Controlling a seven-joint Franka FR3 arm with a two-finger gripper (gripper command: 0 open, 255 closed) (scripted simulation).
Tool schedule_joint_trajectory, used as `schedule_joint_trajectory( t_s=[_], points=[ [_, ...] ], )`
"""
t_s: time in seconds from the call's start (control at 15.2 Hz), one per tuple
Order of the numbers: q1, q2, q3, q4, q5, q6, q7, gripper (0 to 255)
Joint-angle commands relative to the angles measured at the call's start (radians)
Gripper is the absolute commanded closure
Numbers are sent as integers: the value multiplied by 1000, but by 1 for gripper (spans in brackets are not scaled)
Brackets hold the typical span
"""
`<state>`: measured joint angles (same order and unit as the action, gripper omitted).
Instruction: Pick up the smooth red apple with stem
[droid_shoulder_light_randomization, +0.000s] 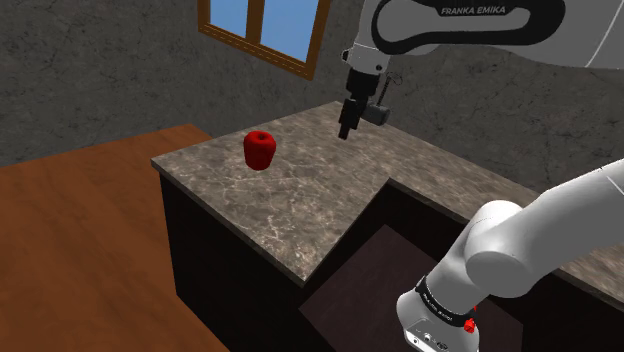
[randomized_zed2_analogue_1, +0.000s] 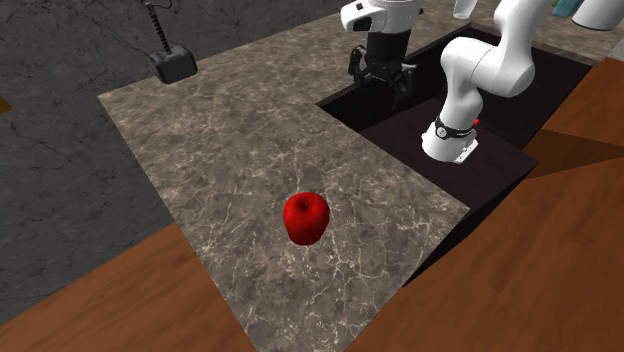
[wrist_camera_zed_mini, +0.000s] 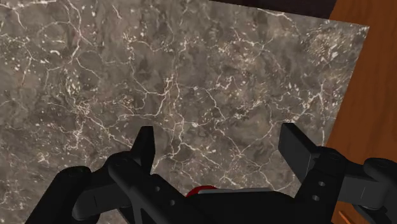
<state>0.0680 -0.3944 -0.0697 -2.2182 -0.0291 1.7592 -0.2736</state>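
End effector (wrist_camera_zed_mini: 218, 129) gapes above counter (wrist_camera_zed_mini: 159, 63); shoulder view shows red apple (droid_shoulder_light_randomization: 260, 149) apart.

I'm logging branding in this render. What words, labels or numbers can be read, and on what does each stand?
"FRANKA EMIKA": on the white upper arm link, shoulder view.
Pale print on the black band round the arm's lower joint: too small to read.
Nothing is written on the smooth red apple or the veined grey counter.
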Motion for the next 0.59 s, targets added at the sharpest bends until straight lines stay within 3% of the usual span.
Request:
schedule_joint_trajectory(
  t_s=[0.0,0.53],
  points=[
    [11,72,-2,42,1,44,-33,0],
    [45,346,6,253,13,156,-156,0]
  ],
)
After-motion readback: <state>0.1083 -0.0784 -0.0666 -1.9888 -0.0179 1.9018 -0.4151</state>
